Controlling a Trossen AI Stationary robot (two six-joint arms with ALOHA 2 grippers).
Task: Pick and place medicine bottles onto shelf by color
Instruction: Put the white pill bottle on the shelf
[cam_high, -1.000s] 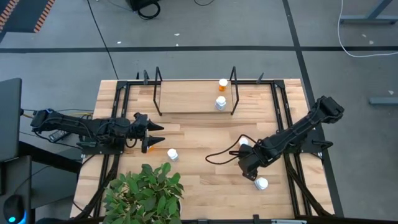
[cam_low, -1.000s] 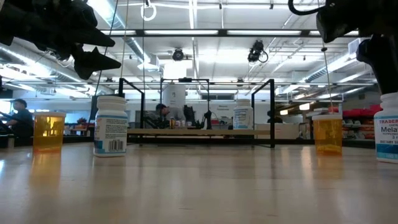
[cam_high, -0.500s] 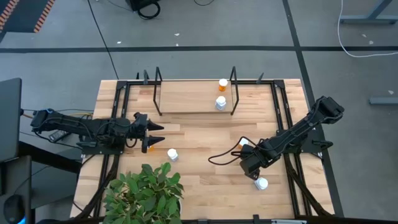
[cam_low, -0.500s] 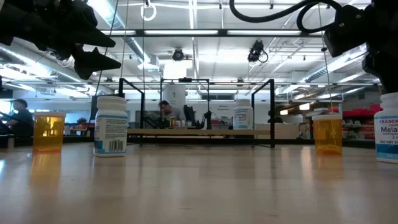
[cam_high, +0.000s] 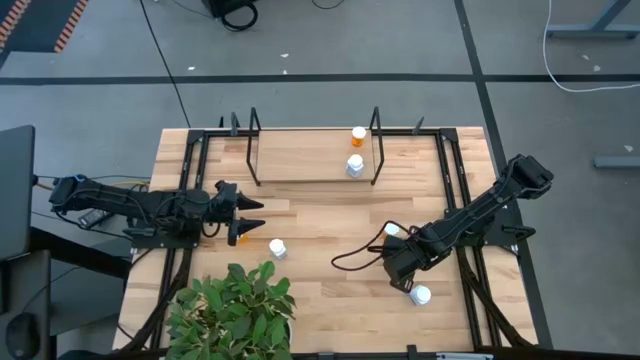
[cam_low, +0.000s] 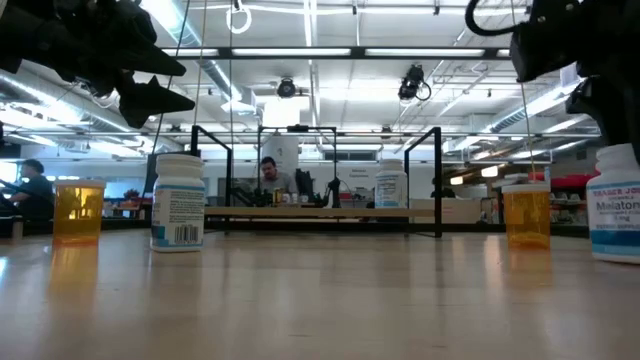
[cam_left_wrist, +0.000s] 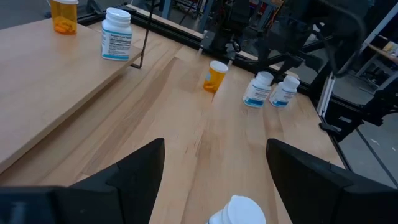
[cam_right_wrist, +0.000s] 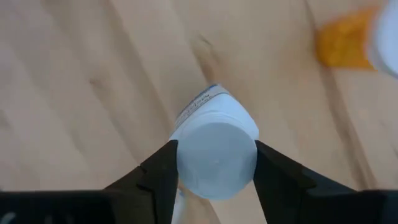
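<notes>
The shelf (cam_high: 300, 158) stands at the table's far side and carries an orange bottle (cam_high: 358, 133) and a white bottle (cam_high: 354, 165). My right gripper (cam_right_wrist: 216, 171) is at the near right and points down over a white bottle (cam_high: 420, 295), with its fingers closed against the white cap. Another white bottle (cam_high: 393, 230) and an orange one (cam_low: 527, 215) stand close by. My left gripper (cam_high: 250, 218) hovers open and empty at the left. An orange bottle (cam_high: 246, 243) and a white bottle (cam_high: 277, 248) stand upright just nearer than it. My right gripper has the white bottle's cap (cam_right_wrist: 186, 155) between its two fingers, one on each side. The fingers come from above, pointing down. The bottle stands about upright with its base on the table (cam_low: 612, 258).
A potted plant (cam_high: 235, 305) fills the near left corner. Black frame rails (cam_high: 450, 190) run along both table sides. A black cable loop (cam_high: 350, 255) lies beside my right gripper. People sit in the room beyond the table (cam_low: 270, 178).
My right gripper has shifted a little over the near-right white bottle. In the low view that bottle has slid slightly toward the table's left and near edge.
</notes>
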